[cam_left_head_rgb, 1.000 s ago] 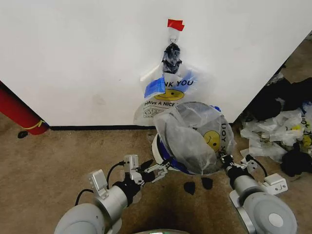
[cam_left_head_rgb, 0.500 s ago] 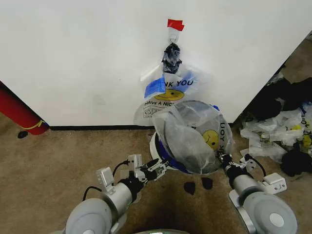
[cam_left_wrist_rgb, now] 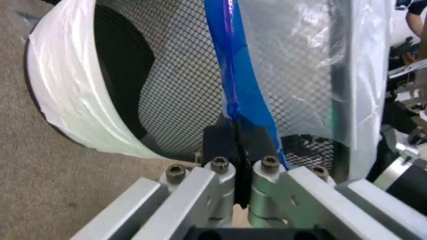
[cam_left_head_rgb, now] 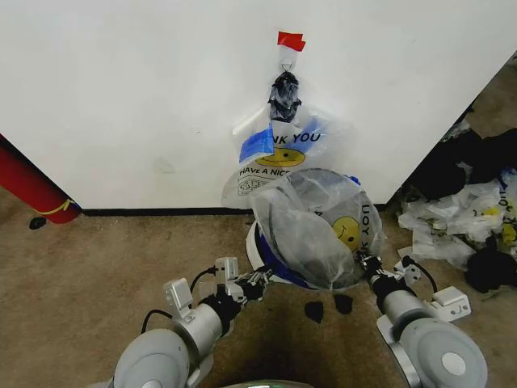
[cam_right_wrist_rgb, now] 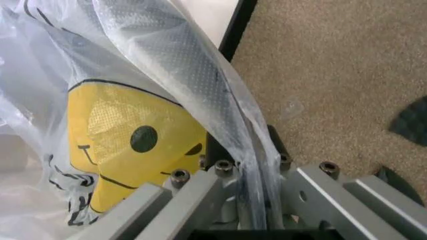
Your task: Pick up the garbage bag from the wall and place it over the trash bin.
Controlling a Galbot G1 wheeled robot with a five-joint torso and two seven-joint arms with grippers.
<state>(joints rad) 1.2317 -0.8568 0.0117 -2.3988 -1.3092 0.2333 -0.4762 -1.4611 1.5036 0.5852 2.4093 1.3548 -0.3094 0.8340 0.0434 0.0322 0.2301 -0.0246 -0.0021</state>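
Observation:
The garbage bag (cam_left_head_rgb: 315,222), thin and translucent with a yellow smiley, is draped over the round dark mesh trash bin (cam_left_head_rgb: 253,244) in front of the white wall (cam_left_head_rgb: 129,97). My left gripper (cam_left_head_rgb: 262,278) is shut on the bag's blue-taped edge (cam_left_wrist_rgb: 235,75) at the bin's near left side. My right gripper (cam_left_head_rgb: 366,263) is shut on the bag's plastic at the near right side, beside the smiley (cam_right_wrist_rgb: 127,145). A second smiley bag (cam_left_head_rgb: 279,158) hangs on the wall behind the bin.
A black knotted wad (cam_left_head_rgb: 283,95) hangs under red tape (cam_left_head_rgb: 290,40) on the wall. A red cylinder (cam_left_head_rgb: 32,190) leans at the left. A heap of white and black bags (cam_left_head_rgb: 464,222) lies at the right. Two black scraps (cam_left_head_rgb: 327,307) lie on the carpet near the bin.
My left gripper has drawn back toward me and lower, and has just closed on the blue-taped edge at the bin's side. The bin top has shifted slightly left. The right gripper has barely moved.

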